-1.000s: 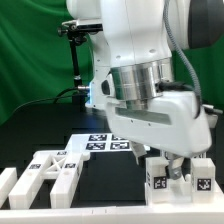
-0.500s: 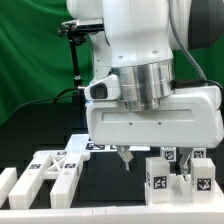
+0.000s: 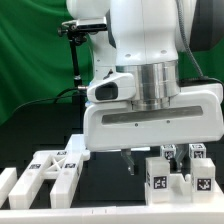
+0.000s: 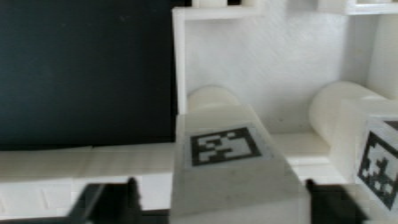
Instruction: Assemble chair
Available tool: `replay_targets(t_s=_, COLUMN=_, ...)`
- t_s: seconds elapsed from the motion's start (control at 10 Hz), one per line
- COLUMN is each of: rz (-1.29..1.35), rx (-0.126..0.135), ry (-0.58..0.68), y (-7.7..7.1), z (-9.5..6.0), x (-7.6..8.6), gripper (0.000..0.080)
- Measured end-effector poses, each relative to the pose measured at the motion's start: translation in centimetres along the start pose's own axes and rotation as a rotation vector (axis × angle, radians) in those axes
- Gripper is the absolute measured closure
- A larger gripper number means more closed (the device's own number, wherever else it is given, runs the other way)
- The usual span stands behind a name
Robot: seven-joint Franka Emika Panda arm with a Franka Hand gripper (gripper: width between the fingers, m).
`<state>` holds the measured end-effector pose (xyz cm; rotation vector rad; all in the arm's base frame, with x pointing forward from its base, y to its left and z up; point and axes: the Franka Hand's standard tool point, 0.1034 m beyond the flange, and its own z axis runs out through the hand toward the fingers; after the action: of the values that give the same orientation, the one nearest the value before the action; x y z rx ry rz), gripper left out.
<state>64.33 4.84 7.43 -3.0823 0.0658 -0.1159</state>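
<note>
Where the gripper (image 4: 217,204) straddles it, the tagged chair piece (image 4: 222,150) lies between the spread fingers (image 4: 107,203). A sliver of gap shows on one side, and contact on the other is unclear. Beyond that piece a flat white surface (image 4: 267,60), slab or board I cannot tell, meets the black table (image 4: 80,70). More chair blocks (image 3: 50,175) lie to the exterior view's left of the piece, with a green curtain (image 3: 35,60) behind. The arm (image 3: 150,60) hides much of the table.
</note>
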Motion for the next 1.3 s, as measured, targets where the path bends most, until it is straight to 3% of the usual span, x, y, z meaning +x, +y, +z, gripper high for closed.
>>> replay_targets(t_s=0.1, rz=0.085, rx=0.001, ry=0.000, y=-0.03, z=0.00, x=-0.01, gripper=0.0403)
replay_targets(t_s=0.2, rz=0.170, rx=0.001, ry=0.000, y=-0.03, z=0.01, x=-0.02, gripper=0.0514)
replay_targets(t_s=0.4, rz=0.305, rx=0.002, ry=0.000, y=-0.11, z=0.00, x=-0.02, gripper=0.0514)
replay_targets(t_s=0.7, rz=0.871, rx=-0.006, ry=0.009, y=-0.67, z=-0.17, x=0.01, gripper=0.0514)
replay_targets(t_s=0.9, rz=1.198, rx=0.043, ry=0.002, y=-0.43, z=-0.07, x=0.06, gripper=0.0514)
replay_targets(t_s=1.1, rz=1.274, rx=0.054, ry=0.020, y=-0.44, z=0.16, x=-0.06, gripper=0.0514)
replay_targets(t_s=1.2, rz=1.244, rx=0.054, ry=0.020, y=-0.39, z=0.17, x=-0.06, gripper=0.0419)
replay_targets(t_s=1.3, rz=1.227, rx=0.053, ry=0.020, y=-0.38, z=0.18, x=-0.07, gripper=0.0419)
